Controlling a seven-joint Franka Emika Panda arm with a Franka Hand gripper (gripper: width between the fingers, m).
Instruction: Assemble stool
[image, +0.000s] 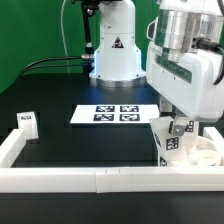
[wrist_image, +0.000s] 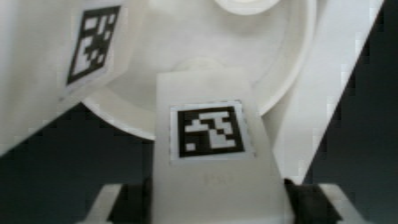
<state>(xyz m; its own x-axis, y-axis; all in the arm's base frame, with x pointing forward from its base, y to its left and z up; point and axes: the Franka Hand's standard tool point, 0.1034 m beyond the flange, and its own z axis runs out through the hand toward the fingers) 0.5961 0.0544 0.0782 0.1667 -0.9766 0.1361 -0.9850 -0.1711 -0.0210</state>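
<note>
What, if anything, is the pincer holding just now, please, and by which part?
The pincer holds a stool leg by its two sides, at its upper end.

Table (image: 90, 150) black; backdrop (image: 25, 30) green. Marker board (image: 115, 114) white, four black-and-white square tags. Rail (image: 60, 178) plain white. Leg (wrist_image: 214, 175) white, with one black-and-white pixel-pattern tag on its face. Seat (wrist_image: 134, 100) white. Far leg (image: 27, 122) white, also tagged. Arm (image: 190, 60) white and grey.
</note>
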